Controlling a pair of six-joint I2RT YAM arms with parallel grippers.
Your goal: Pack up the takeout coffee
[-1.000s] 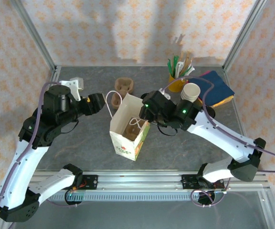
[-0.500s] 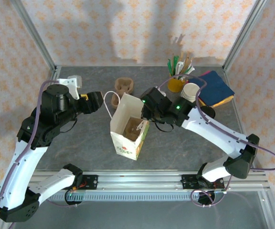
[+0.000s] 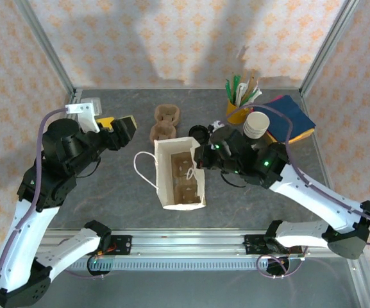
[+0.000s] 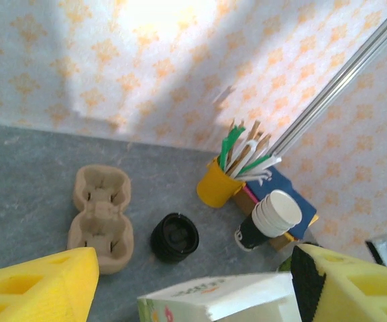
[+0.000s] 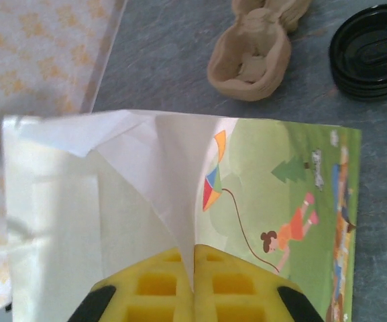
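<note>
The paper bag (image 3: 165, 179) stands with its mouth open upward on the table (image 3: 108, 192). The right hand (image 3: 201, 156) is closed tight on the bag's right rim, a fold of the paper being pinched between its yellow pads (image 5: 159, 288). The left hand (image 3: 121, 125) hangs with its fingers apart and empty above the table, to the left of the bag and apart from it.

A low stack of loose black lids is on the table just beyond the bag's far right corner, between the brown cup carrier (image 3: 165, 122) and the yellow cup (image 3: 237, 114). Its black top and black side are made out; there is no pale wall below.

The step in hand appears to be steadying the bag for loading. The rim is best held level and not pulled, so that the bag is neither tipped nor creased shut. The coffee should be gripped below the lid and carried upright. It should be lowered straight through the mouth, clear of the white handle loop (image 3: 143, 168) and of the brown cardboard (image 3: 183, 179) seen inside.
</note>
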